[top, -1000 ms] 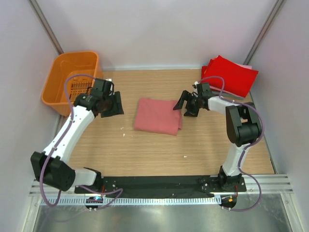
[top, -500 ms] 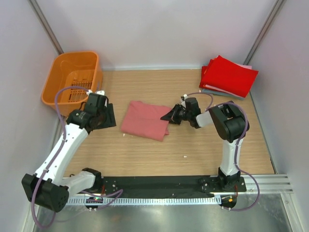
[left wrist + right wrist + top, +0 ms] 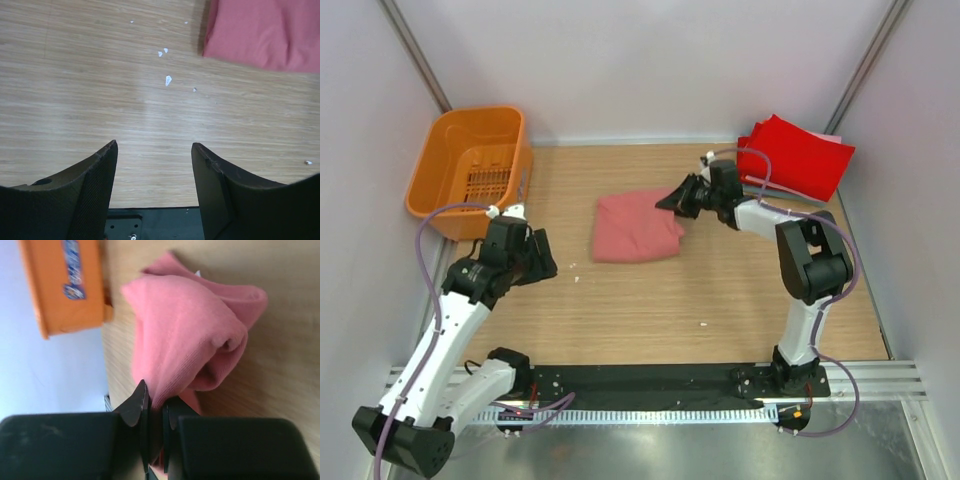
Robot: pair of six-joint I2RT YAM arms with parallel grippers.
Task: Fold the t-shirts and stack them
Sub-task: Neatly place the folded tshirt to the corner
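A folded salmon-pink t-shirt [image 3: 635, 227] lies mid-table, its right edge bunched and lifted. My right gripper [image 3: 675, 200] is shut on that edge; in the right wrist view the pink t-shirt [image 3: 185, 335] runs between the pinched jaws of the right gripper [image 3: 156, 410]. A bright red t-shirt [image 3: 795, 155] tops a folded stack at the back right corner, with grey and pale layers peeking out beneath it. My left gripper [image 3: 542, 262] hangs open over bare wood, left of the pink shirt. In the left wrist view the left gripper [image 3: 154, 150] holds nothing, and the pink t-shirt [image 3: 265, 32] shows at the top right.
An orange slotted basket [image 3: 470, 170] stands at the back left corner, also seen as the orange basket [image 3: 62, 285] in the right wrist view. Small white crumbs [image 3: 167, 80] dot the wood. White walls close in on the sides. A black rail [image 3: 650, 378] runs along the near edge.
My right gripper shut on the pink shirt's right edge and lifted it, bunching the cloth. My left arm drew back toward the near left, away from the shirt.
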